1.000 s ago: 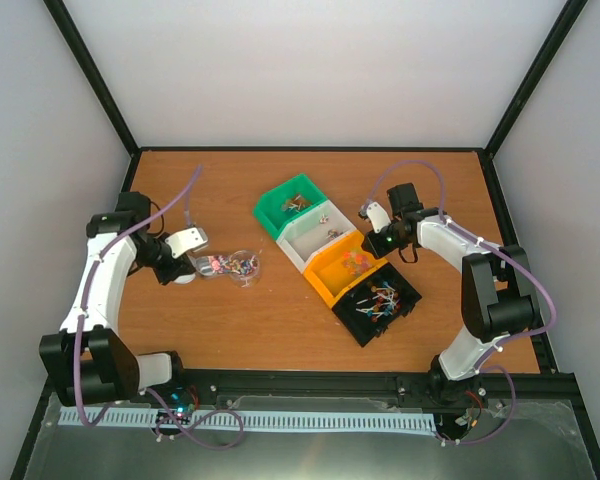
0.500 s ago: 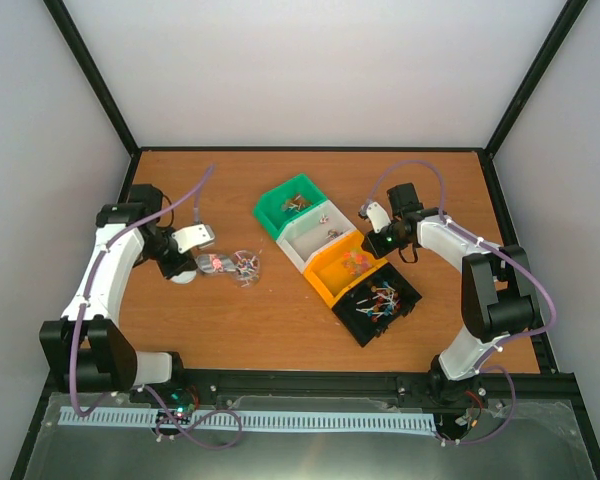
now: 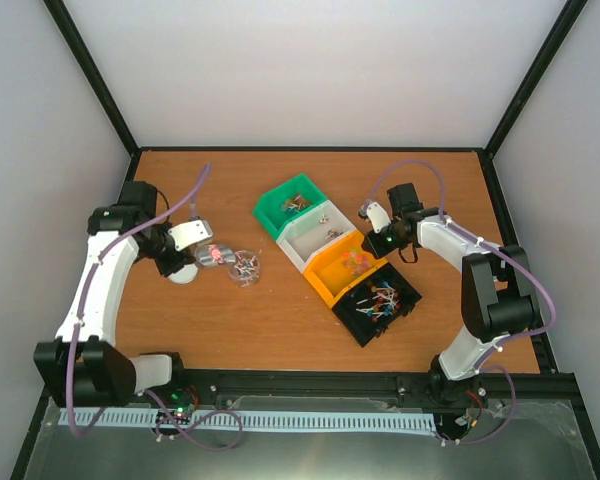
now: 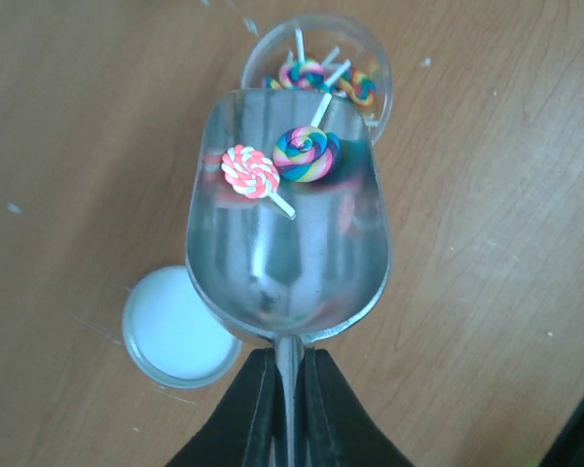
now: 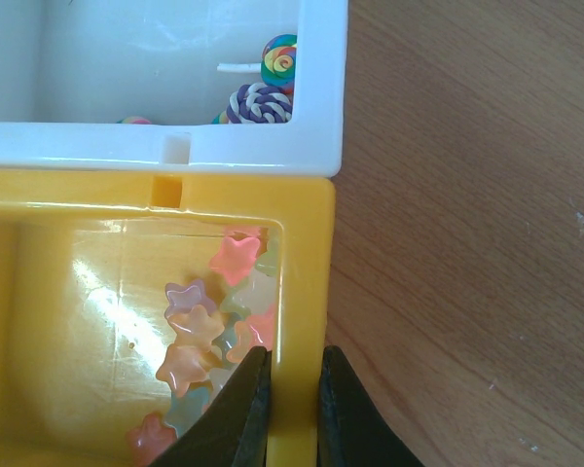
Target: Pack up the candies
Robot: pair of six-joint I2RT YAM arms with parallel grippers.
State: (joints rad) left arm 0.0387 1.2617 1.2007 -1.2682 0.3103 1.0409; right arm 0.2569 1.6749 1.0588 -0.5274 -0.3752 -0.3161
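My left gripper (image 4: pixel 290 358) is shut on the handle of a metal scoop (image 4: pixel 287 253). In the scoop lie two of the candies, a pink swirl lollipop (image 4: pixel 251 170) and a rainbow one (image 4: pixel 307 154). Just beyond the scoop's tip stands a small clear jar (image 4: pixel 370 73) holding more lollipops. From above, the scoop (image 3: pixel 212 255) hangs beside the jar (image 3: pixel 245 268). My right gripper (image 5: pixel 294 384) is shut on the side wall of the orange bin (image 5: pixel 304 272), which holds star candies (image 5: pixel 200 336).
The jar's white lid (image 4: pixel 175 331) lies on the table left of the scoop. A green bin (image 3: pixel 292 208), a white bin (image 3: pixel 315 235), the orange bin (image 3: pixel 345 268) and a black bin (image 3: pixel 380 300) stand in a diagonal row. Lollipops (image 5: pixel 263 97) lie in the white bin.
The left arm has swung toward the back and raised the scoop a little, beside the jar, with candies in it. The right arm has not moved.
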